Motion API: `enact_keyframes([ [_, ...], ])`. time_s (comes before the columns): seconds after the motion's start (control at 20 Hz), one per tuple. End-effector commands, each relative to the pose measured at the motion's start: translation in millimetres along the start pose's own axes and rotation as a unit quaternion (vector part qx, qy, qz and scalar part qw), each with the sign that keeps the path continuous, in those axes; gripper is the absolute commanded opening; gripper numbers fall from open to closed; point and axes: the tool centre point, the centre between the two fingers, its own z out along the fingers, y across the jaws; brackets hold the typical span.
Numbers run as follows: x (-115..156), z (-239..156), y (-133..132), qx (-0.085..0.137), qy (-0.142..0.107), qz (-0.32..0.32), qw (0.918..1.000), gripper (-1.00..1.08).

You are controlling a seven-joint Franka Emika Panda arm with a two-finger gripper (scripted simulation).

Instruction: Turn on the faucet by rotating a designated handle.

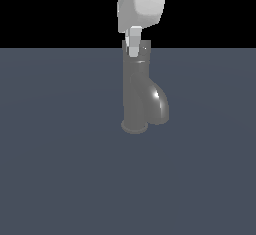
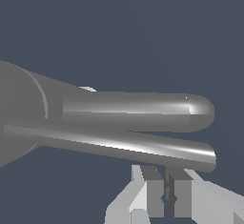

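Exterior view: I count one faucet (image 1: 135,99), one arm, one gripper (image 1: 134,46). Faucet stands upright on the grey floor (image 1: 50,169), near the middle, spout (image 1: 159,104) curving down toward the exterior view's right. Gripper hangs at the faucet's top, a pale finger (image 1: 134,41) in front of the column's upper end.

Wrist view: one handle (image 2: 124,144), a thin bright rod beside the fatter spout (image 2: 143,111), both running out from the column (image 2: 19,113). Fingers (image 2: 155,194) sit just beside the handle's free end; jaws nearly together, nothing between them. No brands, labels or writing that I can read.
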Motion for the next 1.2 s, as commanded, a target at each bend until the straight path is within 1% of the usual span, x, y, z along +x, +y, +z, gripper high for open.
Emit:
enact_keyframes([
  [0.0,21,0,1,0.001,0.000,0.007,1.0000,-1.00],
  [0.7,100,0,-1,0.000,0.000,0.010,0.9999,-1.00],
  [0.75,100,0,-1,0.000,0.000,0.010,0.9999,-1.00],
  [0.8,80,0,-6,0.000,0.000,-0.006,1.0000,-1.00],
  [1.15,100,0,-24,0.000,0.000,-0.002,1.0000,-1.00],
])
